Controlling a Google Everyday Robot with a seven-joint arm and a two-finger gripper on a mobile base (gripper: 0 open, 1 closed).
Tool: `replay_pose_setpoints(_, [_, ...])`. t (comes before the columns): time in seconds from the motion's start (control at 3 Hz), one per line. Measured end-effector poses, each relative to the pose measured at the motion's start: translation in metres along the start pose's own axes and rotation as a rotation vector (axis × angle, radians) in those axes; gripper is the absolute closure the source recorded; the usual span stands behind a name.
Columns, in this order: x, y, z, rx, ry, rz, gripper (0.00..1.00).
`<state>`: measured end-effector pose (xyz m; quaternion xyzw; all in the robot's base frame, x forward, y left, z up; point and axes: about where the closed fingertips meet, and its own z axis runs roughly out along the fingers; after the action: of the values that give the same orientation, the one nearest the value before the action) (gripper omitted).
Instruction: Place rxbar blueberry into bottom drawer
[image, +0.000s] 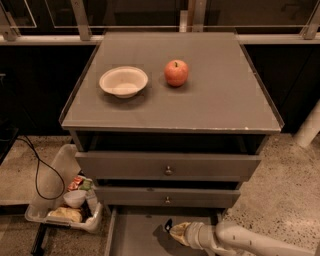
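The bottom drawer (135, 235) of the grey cabinet is pulled out at the lower edge of the camera view, and its flat grey floor shows. My gripper (172, 229) reaches in from the lower right and hangs just over that floor. A small dark navy piece, the rxbar blueberry (168, 223), sticks out of its tip and is held there, with most of the bar hidden. A shadow lies on the drawer floor under the gripper.
On the cabinet top (220, 100) stand a white bowl (123, 81) and a red apple (176, 72). The two upper drawers with small knobs (168, 170) are shut. A clear bin (65, 210) of snacks and a black cable (42, 175) lie on the floor at the left.
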<state>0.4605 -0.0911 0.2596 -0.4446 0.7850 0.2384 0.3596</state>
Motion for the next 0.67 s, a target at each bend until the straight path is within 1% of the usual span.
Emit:
replay_pose_setpoints(0.33, [0.019, -0.008, 0.029, -0.008, 0.029, 0.003, 1.0])
replay_pose_setpoints(0.67, [0.035, -0.029, 0.052, 0.004, 0.068, 0.011, 1.0])
